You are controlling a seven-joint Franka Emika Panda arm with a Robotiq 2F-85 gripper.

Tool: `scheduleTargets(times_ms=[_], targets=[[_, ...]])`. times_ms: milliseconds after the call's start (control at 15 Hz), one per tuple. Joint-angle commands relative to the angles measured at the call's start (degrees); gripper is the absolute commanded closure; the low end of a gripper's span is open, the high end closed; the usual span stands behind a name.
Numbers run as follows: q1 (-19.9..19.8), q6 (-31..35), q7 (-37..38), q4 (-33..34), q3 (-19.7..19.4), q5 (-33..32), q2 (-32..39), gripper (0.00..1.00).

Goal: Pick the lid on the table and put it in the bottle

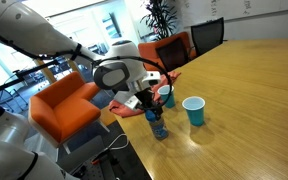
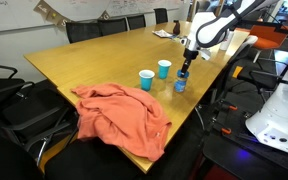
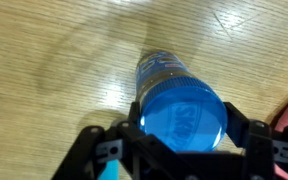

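Observation:
The bright-blue lid [image 3: 184, 112] sits between the two black fingers of my gripper [image 3: 184, 128], which press on its left and right sides. It is directly over the mouth of the clear bottle [image 3: 156, 68], whose body shows beyond it on the wooden table [image 3: 54, 60]. I cannot tell whether the lid touches the bottle's rim. In both exterior views my gripper [image 1: 149, 102] [image 2: 186, 62] hangs just above the bottle [image 1: 157, 126] [image 2: 181, 83], near the table [image 1: 244, 90] edge.
Two light-blue cups [image 1: 194, 110] [image 1: 166, 96] stand close beside the bottle, also in an exterior view [image 2: 146, 79] [image 2: 164, 69]. An orange-red cloth [image 2: 119, 115] lies over the table's near end. Orange chairs [image 1: 64, 105] stand off the table edge.

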Motion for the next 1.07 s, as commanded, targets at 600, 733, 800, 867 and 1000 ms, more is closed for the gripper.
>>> scheduleTargets(times_ms=[600,733,800,867,1000], targets=[[-0.46,-1.48,5.48,0.32,1.43,-6.35,-0.44,0.45],[-0.46,-1.54,5.50,0.11,1.51,-6.43,-0.79,0.45],[-0.47,-1.54,5.57,0.00,1.54,-6.52,-0.95,0.45],[-0.52,-1.62,5.86,-0.13,1.55,-6.83,-1.19,0.45],[-0.66,-1.60,6.53,-0.37,1.47,-7.84,-1.55,0.45]])
